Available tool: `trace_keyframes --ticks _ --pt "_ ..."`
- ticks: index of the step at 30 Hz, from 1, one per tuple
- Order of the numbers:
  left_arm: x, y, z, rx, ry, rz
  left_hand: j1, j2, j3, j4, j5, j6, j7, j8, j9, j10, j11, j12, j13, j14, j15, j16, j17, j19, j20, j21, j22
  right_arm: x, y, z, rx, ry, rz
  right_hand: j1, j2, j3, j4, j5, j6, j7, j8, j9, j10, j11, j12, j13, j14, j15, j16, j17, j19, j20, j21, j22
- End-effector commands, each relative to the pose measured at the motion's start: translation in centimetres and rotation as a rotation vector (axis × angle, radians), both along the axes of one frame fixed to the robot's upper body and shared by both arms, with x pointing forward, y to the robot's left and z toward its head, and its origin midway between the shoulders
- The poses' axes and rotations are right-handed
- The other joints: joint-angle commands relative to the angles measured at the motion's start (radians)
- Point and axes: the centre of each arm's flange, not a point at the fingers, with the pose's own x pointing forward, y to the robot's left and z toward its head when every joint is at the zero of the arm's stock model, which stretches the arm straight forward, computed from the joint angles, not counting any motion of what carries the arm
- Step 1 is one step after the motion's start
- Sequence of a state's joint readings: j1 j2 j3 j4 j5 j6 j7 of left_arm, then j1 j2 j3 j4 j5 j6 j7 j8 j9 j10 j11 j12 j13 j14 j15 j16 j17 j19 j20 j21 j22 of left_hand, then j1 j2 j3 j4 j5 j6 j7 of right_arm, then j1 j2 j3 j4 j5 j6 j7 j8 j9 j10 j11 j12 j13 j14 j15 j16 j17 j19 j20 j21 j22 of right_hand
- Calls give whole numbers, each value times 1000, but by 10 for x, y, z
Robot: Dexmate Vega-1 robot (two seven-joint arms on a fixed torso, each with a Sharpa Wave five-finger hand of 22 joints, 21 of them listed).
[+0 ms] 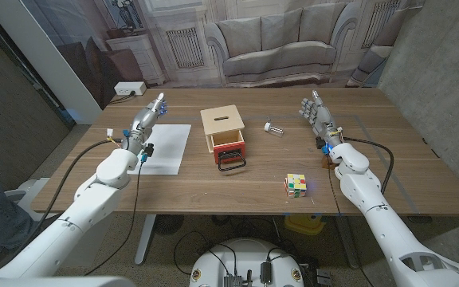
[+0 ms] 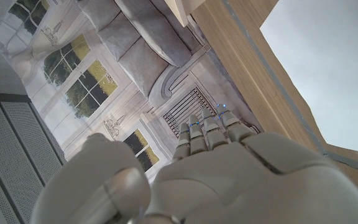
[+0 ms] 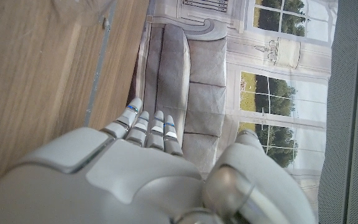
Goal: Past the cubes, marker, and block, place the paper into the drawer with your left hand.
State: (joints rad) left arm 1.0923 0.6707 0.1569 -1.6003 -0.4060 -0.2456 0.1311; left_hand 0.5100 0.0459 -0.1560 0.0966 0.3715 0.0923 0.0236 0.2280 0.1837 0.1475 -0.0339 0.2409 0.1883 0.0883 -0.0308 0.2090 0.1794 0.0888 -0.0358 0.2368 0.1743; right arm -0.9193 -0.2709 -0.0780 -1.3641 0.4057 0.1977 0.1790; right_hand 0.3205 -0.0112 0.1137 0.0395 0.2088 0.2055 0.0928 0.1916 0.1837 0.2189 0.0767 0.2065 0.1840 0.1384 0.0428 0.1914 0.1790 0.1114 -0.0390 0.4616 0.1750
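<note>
The wooden surface has a warm brown grain running along its length, with a smooth matte finish. On it, toward the robot's left, lies the flat white rectangular sheet of paper, thin and uncreased, one short edge toward the front. The left hand, made of pale grey moulded plastic with rounded segments, stands at the paper's left edge; its fingers are straight, close together and reach away from the robot, holding nothing. In the left wrist view the same hand has a glossy shell, and the white paper lies beside it on the wood.

At the middle stands the small light-wood box with a slot in its top, square and plain. Its red drawer is pulled out toward the front, with a black wire loop handle; what is inside the drawer cannot be told.

Just right of the box lies a small clear cylinder with a white cap, on its side. Nearer the front sits a multicoloured puzzle cube with small square tiles.

The right hand stands upright on the right, well apart from the cube, its fingers extended and slightly apart, gripping nothing. The right wrist view shows its smooth grey palm.
</note>
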Motion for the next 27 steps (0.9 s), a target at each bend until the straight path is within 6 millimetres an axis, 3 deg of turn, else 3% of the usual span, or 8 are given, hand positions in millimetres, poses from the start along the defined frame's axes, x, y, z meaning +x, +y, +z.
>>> trace_keyframes --ticks 1,27 --pt "-1 7 6 17 -8 8 10 -1 -3 -6 6 9 4 4 4 12 -3 2 4 12 -1 0 4 9 -27 1 6 -2 2 6 0 -17 -11 5 6 2 -6 -2 -2 -3 1 3 -4 -2 -1 2 -7 3 -2 5 3 -11 -6 1" --pt "4 19 7 62 -59 67 24 2 -10 -11 10 38 3 4 5 36 -11 0 5 48 -6 3 5 34 -31 2 7 -11 -3 7 18 -26 -48 5 8 -1 -7 -3 -4 -3 1 3 -5 1 0 2 -6 3 -1 6 8 -10 -16 1"
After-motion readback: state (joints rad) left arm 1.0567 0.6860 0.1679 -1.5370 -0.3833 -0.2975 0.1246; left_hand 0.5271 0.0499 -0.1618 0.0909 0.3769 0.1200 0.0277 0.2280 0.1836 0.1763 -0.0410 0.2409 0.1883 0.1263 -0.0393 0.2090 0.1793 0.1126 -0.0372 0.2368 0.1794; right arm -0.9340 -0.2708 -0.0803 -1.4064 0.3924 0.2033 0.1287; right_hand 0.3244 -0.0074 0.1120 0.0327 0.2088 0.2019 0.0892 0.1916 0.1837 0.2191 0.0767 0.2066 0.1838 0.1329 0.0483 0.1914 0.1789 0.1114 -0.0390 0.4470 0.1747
